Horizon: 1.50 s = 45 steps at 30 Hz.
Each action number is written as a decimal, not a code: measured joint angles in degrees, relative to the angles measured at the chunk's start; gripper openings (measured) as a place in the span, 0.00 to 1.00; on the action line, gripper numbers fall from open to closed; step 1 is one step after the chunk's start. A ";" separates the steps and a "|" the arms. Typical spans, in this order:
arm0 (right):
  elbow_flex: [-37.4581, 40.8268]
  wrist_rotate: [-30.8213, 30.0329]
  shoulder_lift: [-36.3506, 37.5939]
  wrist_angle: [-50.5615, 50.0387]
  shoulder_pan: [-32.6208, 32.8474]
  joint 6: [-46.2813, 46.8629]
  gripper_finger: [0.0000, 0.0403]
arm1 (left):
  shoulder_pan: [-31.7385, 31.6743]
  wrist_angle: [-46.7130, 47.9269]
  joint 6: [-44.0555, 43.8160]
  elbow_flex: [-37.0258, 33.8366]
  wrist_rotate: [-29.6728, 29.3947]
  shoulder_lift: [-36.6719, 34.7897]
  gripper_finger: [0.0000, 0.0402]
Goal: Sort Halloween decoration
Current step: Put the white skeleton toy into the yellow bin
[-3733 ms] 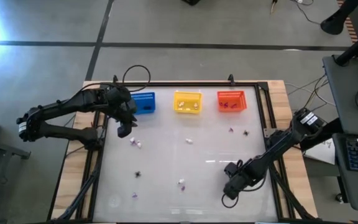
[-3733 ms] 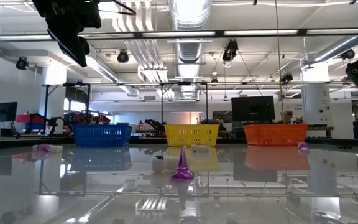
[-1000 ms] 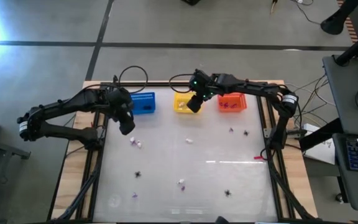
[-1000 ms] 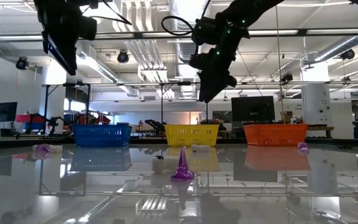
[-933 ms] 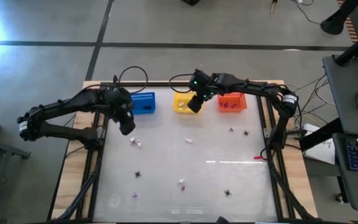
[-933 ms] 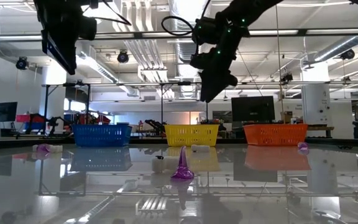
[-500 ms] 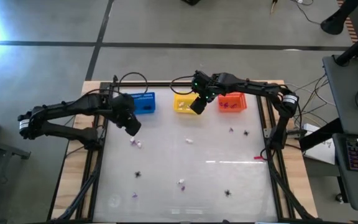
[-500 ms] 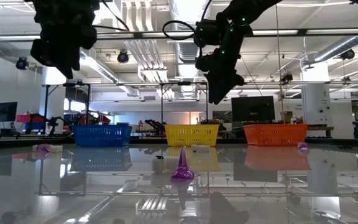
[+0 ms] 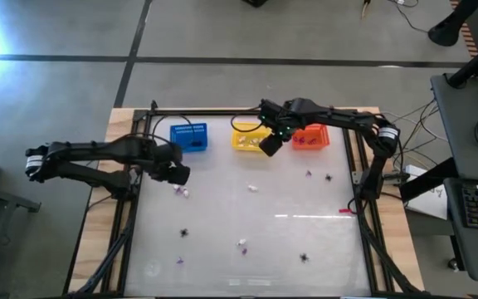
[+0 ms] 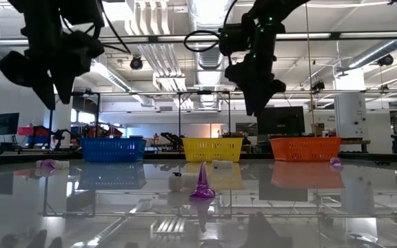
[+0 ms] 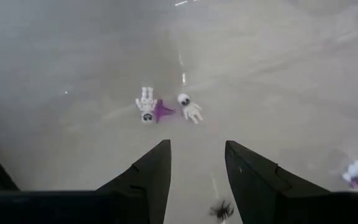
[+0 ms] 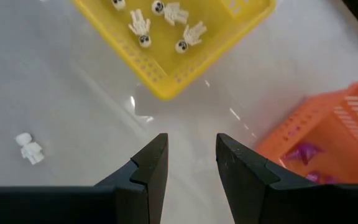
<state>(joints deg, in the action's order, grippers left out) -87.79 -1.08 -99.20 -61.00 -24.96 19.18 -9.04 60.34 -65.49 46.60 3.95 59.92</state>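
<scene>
Two white skeletons [image 11: 145,104] lie just ahead of the spread, empty left gripper [image 11: 194,163].

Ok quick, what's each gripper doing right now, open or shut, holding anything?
Left gripper: open, empty, above the little skeletons on the table.
Right gripper: open, empty, by the yellow basket.

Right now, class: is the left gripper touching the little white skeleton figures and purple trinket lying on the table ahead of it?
Apart. The left wrist view shows the open left gripper with bare table between its fingertips and the white skeleton figures and purple trinket farther ahead.
</scene>
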 joint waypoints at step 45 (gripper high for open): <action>0.02 0.02 4.46 -3.49 11.00 7.42 0.32 | 7.37 -23.37 -10.34 -10.75 -0.02 18.36 0.28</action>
<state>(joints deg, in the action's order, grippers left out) -87.77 -1.06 -94.74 -64.49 -13.96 26.59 -1.67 36.97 -75.83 35.86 3.92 78.28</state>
